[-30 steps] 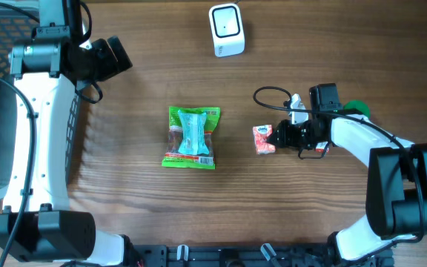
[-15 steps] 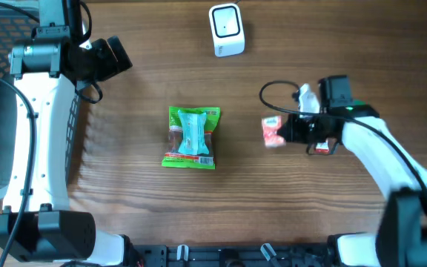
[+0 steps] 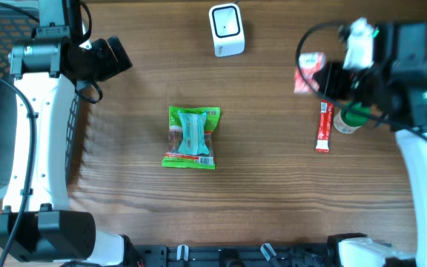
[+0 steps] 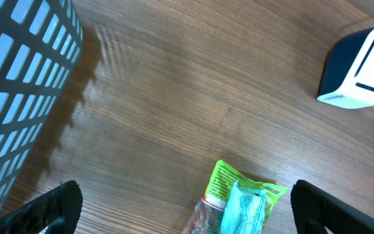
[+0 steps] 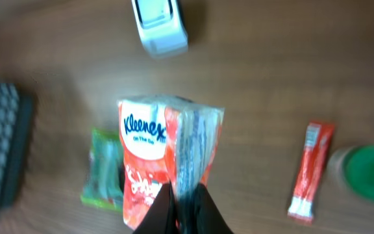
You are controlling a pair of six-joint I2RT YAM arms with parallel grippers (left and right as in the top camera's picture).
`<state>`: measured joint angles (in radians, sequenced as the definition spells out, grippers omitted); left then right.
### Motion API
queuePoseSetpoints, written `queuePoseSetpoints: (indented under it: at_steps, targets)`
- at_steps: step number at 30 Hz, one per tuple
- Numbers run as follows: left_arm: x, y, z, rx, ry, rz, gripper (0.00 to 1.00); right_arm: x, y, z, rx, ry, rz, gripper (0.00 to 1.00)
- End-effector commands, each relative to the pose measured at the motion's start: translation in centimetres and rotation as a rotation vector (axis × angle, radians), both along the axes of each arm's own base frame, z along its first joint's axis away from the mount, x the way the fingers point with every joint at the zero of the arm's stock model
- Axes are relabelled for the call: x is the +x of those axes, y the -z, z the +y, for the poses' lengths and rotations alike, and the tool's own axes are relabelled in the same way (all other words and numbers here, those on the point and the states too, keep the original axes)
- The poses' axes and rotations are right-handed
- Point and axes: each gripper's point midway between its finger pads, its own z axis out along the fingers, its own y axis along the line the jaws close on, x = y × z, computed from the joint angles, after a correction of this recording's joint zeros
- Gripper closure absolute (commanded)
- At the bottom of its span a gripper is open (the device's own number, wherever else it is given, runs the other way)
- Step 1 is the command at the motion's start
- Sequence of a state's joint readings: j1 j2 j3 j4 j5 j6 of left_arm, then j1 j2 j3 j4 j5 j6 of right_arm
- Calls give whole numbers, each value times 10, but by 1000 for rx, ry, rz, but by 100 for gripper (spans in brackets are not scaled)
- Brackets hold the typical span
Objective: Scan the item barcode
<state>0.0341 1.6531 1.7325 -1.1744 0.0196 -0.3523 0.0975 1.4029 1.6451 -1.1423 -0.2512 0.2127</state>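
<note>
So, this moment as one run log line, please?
right gripper: shut on tissue pack, in air | left gripper: open, empty | scanner: apart from tissue pack

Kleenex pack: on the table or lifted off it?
Lifted off. The right gripper is shut on the lower edge of the tissue pack; in the wrist view the table and scanner lie blurred behind it.

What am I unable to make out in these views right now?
- Tissue pack barcode: not visible; right wrist view motion-blurred, overhead too small.
- Green-lidded jar: overhead, partly under the right arm; right wrist, cut by edge.
- Green packet: left wrist view, cut off by bottom edge.
</note>
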Motion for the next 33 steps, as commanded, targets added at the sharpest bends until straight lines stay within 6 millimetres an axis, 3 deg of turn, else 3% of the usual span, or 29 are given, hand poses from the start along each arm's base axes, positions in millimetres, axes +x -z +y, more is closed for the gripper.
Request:
queuePoseSetpoints:
  at_steps: [1, 4, 9, 16, 23, 29, 33]
  targets:
    - [0, 1, 2, 13, 8, 0, 0, 23, -40, -7, -68, 71, -39, 96]
    - [0, 0, 2, 13, 8, -1, 0, 42, -52, -2, -128, 81, -38, 96]
    - [0, 1, 2, 13, 8, 0, 0, 73, -39, 16, -231, 75, -20, 96]
    - [0, 1, 2, 13, 8, 0, 0, 126, 25, 52, -471, 59, -15, 96]
    - [0, 1, 2, 13, 8, 0, 0, 178, 86, 112, -604, 25, -107, 96]
    - [0, 1, 2, 13, 8, 0, 0, 209, 135, 131, -641, -2, -133, 96]
    - [0, 1, 2, 13, 8, 0, 0, 223, 158, 135, -657, 15, -147, 96]
